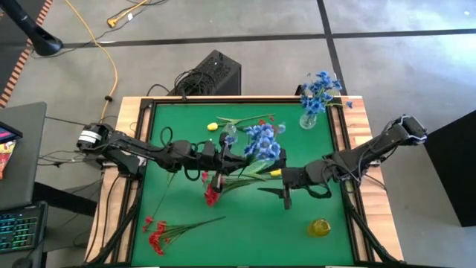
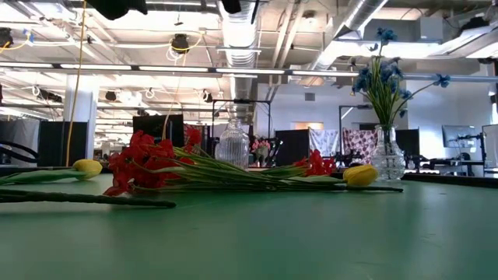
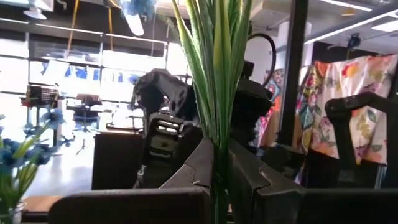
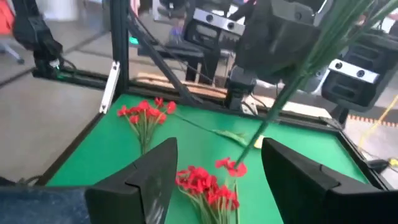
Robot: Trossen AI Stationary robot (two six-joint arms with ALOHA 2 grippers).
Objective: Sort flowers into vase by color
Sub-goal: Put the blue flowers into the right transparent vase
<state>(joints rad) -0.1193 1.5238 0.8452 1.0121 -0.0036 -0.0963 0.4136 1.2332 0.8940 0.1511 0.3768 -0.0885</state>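
Left claw point(image 1: 223, 160): pinching blue flowers point(image 1: 262, 139) by their green stems point(image 3: 217, 93), mid-bench; its wrist view and the high view are showing the pinch.
Right claw point(image 4: 217, 165): hanging spread above red flowers point(image 4: 208, 183).

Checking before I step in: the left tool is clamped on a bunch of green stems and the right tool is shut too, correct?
Not quite. The left tool is clamped on the green stems, but the right tool is open: the right wrist view shows its two fingers spread wide apart with nothing gripped between them, over the red flowers on the table.
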